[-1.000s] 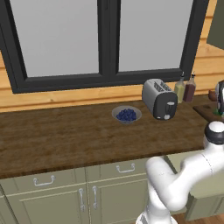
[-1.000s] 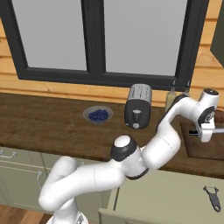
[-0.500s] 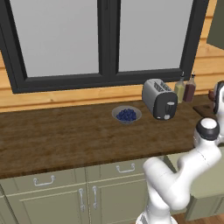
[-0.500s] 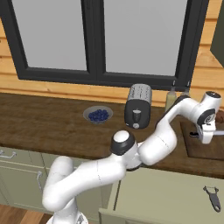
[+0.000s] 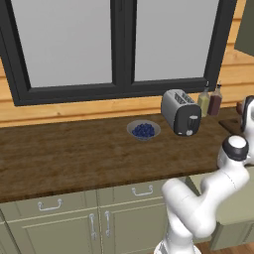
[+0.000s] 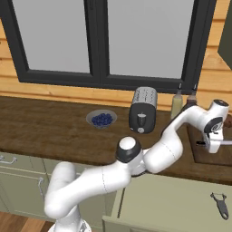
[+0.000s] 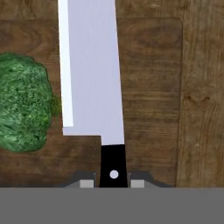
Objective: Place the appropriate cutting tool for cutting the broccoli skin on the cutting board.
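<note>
A kitchen knife (image 7: 89, 70) with a wide pale blade and a black handle is held in my gripper (image 7: 113, 182), which is shut on the handle. The blade hangs over the dark brown cutting board (image 7: 151, 87). On the board, just left of the blade, lies the green broccoli (image 7: 22, 109). From the right base view, the gripper (image 6: 213, 141) hovers over the cutting board (image 6: 209, 154) at the counter's right end, with the knife (image 6: 225, 142) sticking out to the right.
A silver toaster (image 6: 142, 108), a bowl of blueberries (image 6: 101, 119) and two bottles (image 6: 177, 104) stand on the wooden counter, left of the board. A dark peeler (image 6: 220, 205) lies on a pale surface at the lower right.
The hand with the knife has come down a little toward the board. Its grip has stayed the same.
</note>
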Controlling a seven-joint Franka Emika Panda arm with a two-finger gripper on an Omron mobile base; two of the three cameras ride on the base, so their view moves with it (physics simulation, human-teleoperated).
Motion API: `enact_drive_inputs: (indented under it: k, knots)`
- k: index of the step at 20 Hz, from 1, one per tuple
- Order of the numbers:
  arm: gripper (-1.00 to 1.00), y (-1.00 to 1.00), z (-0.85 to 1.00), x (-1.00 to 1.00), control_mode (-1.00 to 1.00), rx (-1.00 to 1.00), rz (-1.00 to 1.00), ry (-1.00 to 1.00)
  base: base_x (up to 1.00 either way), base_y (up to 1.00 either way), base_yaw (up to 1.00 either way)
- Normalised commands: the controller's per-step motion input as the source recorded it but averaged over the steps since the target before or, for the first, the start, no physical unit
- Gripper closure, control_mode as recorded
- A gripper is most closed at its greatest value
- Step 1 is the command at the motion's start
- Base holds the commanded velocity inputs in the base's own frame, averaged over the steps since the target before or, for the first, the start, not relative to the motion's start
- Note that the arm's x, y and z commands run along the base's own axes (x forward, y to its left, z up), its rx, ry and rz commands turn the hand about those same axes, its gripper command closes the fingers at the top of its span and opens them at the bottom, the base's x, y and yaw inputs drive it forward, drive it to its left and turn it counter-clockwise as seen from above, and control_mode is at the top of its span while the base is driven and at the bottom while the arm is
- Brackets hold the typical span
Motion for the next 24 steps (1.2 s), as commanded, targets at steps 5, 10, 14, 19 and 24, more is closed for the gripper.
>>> enact_drive_inputs:
  k: [5,10,14,19,24]
  knots:
    - [1.0,0.0,-0.3,0.0,-1.0,0.0,0.0,0.06,0.0,0.0,0.0]
    - [1.0,0.0,0.0,0.0,-1.0,0.0,0.0,0.04,0.0,0.0,0.0]
    - [1.0,0.0,-0.25,0.0,-1.0,0.0,0.0,0.06,0.0,0.0,0.0]
    - [1.0,0.0,-0.17,0.0,-1.0,0.0,0.0,0.05,0.0,0.0,0.0]
    - [1.0,-0.01,-0.01,0.0,-1.0,0.0,0.0,0.07,0.0,0.0,0.0]
